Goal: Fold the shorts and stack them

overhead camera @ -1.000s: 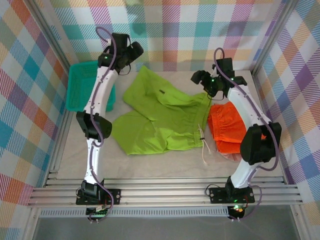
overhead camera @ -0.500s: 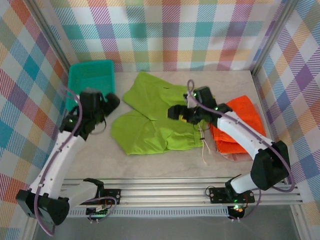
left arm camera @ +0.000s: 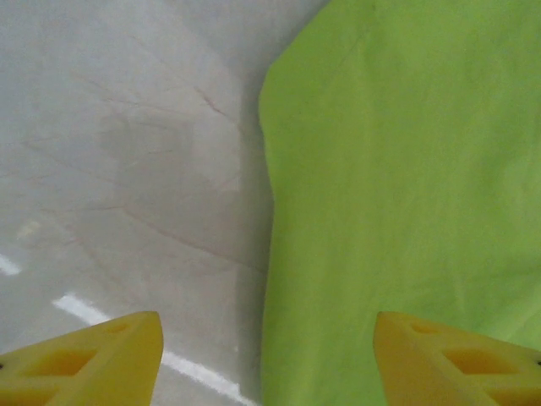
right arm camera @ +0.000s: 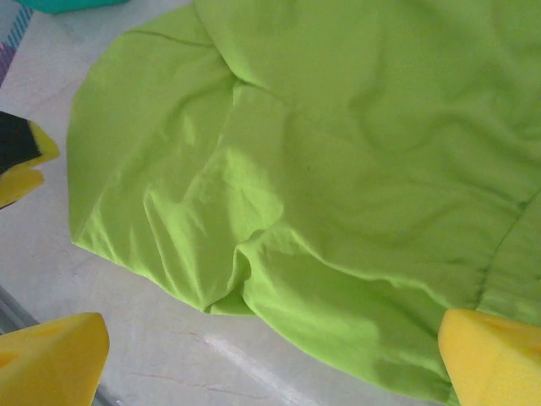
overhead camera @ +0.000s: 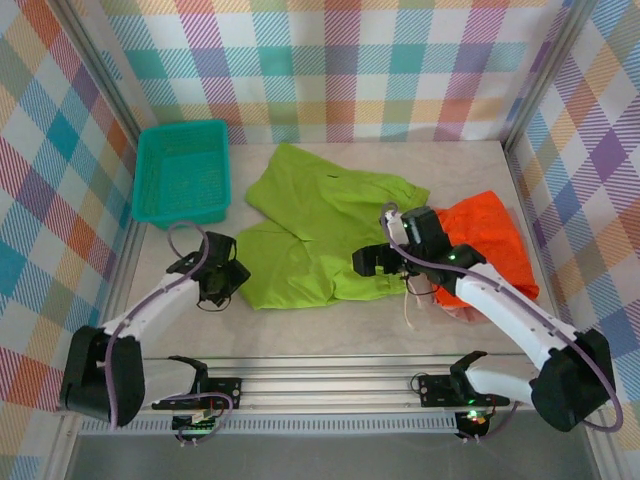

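The table (overhead camera: pixel 330 325) is a pale, marbled grey, boxed in by checked cloth walls (overhead camera: pixel 400 60). From the camera overhead, a teal basket (overhead camera: pixel 183 172) sits at the far left corner. The green shorts (overhead camera: pixel 320 235) lie spread across the middle, waistband to the right, with a white cord (overhead camera: pixel 408 300) trailing toward the near edge. The orange shorts (overhead camera: pixel 487 240) lie bunched just right of them, touching, with a pale pink edge (overhead camera: pixel 462 313) showing from under their near side.

My left arm lies low and folded back, elbow out by the left wall. My left claw (overhead camera: pixel 232 283) is down at the left hem of the green shorts. My right arm reaches in from the near right, across the orange shorts. My right claw (overhead camera: pixel 372 262) is over the green shorts' near right part, near the waistband.

From my left wrist, my left claw (left arm camera: pixel 266 330) is open and holds nothing. One finger is over bare table (left arm camera: pixel 127 152), the other over the green shorts (left arm camera: pixel 397 169), whose hem runs between them.

From my right wrist, my right claw (right arm camera: pixel 270 326) stands wide open and empty above the rumpled leg of the green shorts (right arm camera: pixel 338 127). My left claw (right arm camera: pixel 21 165) shows at that leg's far edge.
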`<action>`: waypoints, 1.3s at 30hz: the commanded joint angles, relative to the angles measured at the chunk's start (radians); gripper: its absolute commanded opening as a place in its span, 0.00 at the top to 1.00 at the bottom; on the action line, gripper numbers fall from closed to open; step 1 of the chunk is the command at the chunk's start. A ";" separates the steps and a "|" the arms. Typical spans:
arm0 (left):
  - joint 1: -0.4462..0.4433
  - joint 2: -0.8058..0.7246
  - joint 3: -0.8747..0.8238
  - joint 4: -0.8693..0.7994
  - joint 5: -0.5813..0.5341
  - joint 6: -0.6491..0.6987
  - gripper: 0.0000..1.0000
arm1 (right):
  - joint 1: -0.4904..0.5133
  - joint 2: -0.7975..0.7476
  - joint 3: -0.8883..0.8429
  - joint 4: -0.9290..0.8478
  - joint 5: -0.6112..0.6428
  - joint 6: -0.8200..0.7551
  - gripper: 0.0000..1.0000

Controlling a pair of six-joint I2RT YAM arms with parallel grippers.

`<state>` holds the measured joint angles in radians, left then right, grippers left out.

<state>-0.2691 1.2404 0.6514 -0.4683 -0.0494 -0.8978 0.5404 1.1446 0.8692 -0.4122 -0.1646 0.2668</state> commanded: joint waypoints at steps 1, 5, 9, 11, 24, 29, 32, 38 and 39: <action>-0.019 0.065 0.012 0.089 0.025 0.003 0.41 | 0.006 -0.042 -0.012 0.025 0.017 -0.090 0.00; -0.031 0.134 0.037 0.116 0.023 0.007 0.54 | 0.007 -0.055 -0.015 0.034 -0.008 -0.089 0.01; -0.033 0.153 0.095 0.064 -0.003 0.034 0.82 | 0.016 -0.052 -0.015 0.041 -0.018 -0.102 0.01; -0.032 0.125 0.148 0.006 -0.028 0.069 0.94 | 0.022 -0.052 -0.018 0.047 -0.015 -0.121 0.01; -0.074 0.114 0.697 -0.515 -0.229 0.359 0.85 | 0.146 -0.003 -0.013 0.065 0.025 -0.357 0.00; -0.077 0.110 0.779 -0.491 -0.246 0.389 0.34 | 0.223 0.064 0.014 0.108 0.065 -0.404 0.00; -0.007 0.025 0.734 -0.440 -0.152 0.347 0.01 | 0.306 0.143 0.056 0.142 0.134 -0.428 0.01; 0.300 -0.113 0.512 -0.361 0.096 0.230 0.00 | 0.486 0.425 0.241 0.262 0.287 -0.425 0.03; 0.350 -0.129 0.485 -0.356 0.126 0.224 0.00 | 0.513 0.486 0.291 0.272 0.307 -0.429 0.03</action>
<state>-0.0021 1.1397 1.2011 -0.8421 -0.0544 -0.6235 0.9993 1.5417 1.0710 -0.2394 0.0525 -0.1314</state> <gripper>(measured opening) 0.999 0.976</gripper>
